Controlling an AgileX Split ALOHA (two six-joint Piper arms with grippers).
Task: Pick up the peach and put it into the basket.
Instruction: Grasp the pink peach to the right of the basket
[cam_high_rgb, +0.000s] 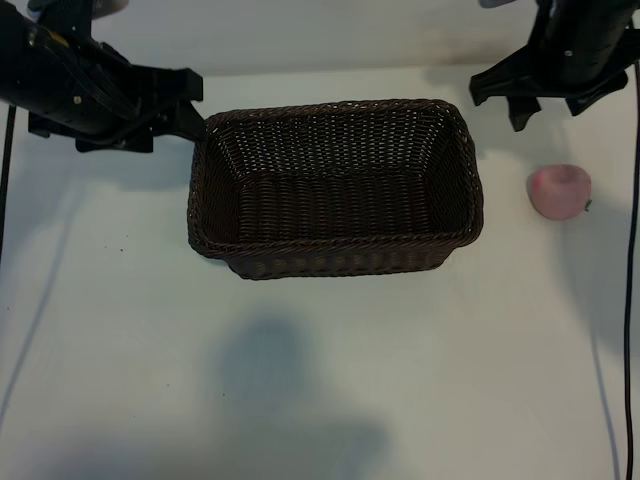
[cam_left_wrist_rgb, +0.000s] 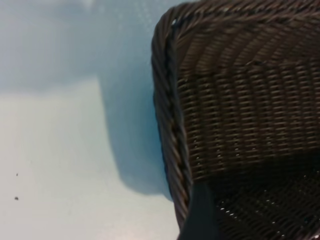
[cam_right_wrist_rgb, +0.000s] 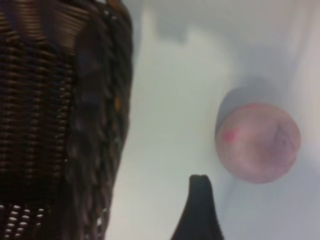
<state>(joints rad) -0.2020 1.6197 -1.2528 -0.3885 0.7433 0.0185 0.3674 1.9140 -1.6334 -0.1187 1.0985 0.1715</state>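
Note:
The peach (cam_high_rgb: 559, 191), small, round and pale pink, lies on the white table to the right of the basket (cam_high_rgb: 200, 190), apart from it. The basket is large, dark-brown woven wicker, and nothing lies inside it. My right gripper (cam_high_rgb: 500, 100) hangs open at the back right, above and behind the peach, holding nothing. In the right wrist view one dark finger (cam_right_wrist_rgb: 200, 210) shows between the basket's rim (cam_right_wrist_rgb: 100, 125) and the peach (cam_right_wrist_rgb: 257, 142). My left gripper (cam_high_rgb: 192, 105) stands open at the basket's back left corner; one finger (cam_left_wrist_rgb: 200, 215) shows by the braided rim (cam_left_wrist_rgb: 167, 115).
The white table (cam_high_rgb: 320, 380) stretches wide in front of the basket, with a soft shadow on it. Black cables (cam_high_rgb: 630, 300) hang along the right edge and the left edge.

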